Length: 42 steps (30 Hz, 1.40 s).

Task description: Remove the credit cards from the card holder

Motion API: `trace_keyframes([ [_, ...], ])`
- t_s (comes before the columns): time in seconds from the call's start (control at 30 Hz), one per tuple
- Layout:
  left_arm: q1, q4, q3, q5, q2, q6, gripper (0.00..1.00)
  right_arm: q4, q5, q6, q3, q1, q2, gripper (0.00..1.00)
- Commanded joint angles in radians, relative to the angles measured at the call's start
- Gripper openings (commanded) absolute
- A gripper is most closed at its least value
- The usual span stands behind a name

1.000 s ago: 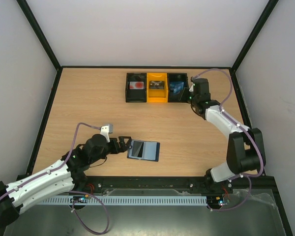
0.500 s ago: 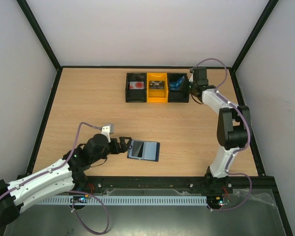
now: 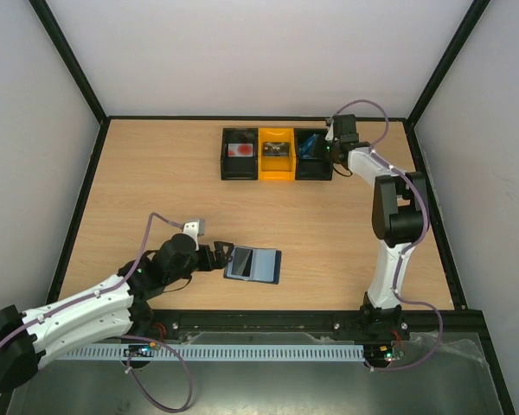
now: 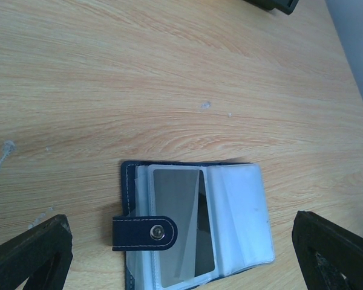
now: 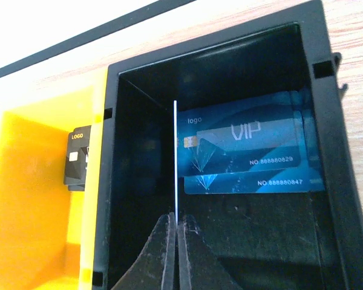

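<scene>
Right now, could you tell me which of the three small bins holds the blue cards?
The right-end black plastic bin, beside the yellow bin: glossy blue VIP cards lie only there.

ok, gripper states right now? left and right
Left gripper: open, holding nothing, beside the card holder.
Right gripper: shut on a credit card, at the black bin.

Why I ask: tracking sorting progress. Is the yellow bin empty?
No, a black card sits inside the yellow bin.
</scene>
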Motion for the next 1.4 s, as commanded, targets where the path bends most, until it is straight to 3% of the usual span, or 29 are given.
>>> trace_keyframes([
  [0.0, 0.011, 0.025, 0.049, 0.007, 0.032, 0.031, 1.0, -0.024, -0.025, -0.011, 0.06, -0.003, 0.045, 0.02],
  [0.87, 0.015, 0.032, 0.058, 0.024, 0.059, 0.015, 1.0, -0.096, 0.088, -0.035, 0.187, -0.003, 0.138, 0.08],
  [1.1, 0.015, 0.03, 0.054, 0.027, 0.059, 0.006, 1.0, -0.108, 0.148, -0.018, 0.188, -0.003, 0.118, 0.1],
  [1.37, 0.015, 0.019, 0.054, 0.014, 0.087, -0.003, 1.0, -0.114, 0.098, 0.032, 0.137, -0.003, 0.053, 0.13],
])
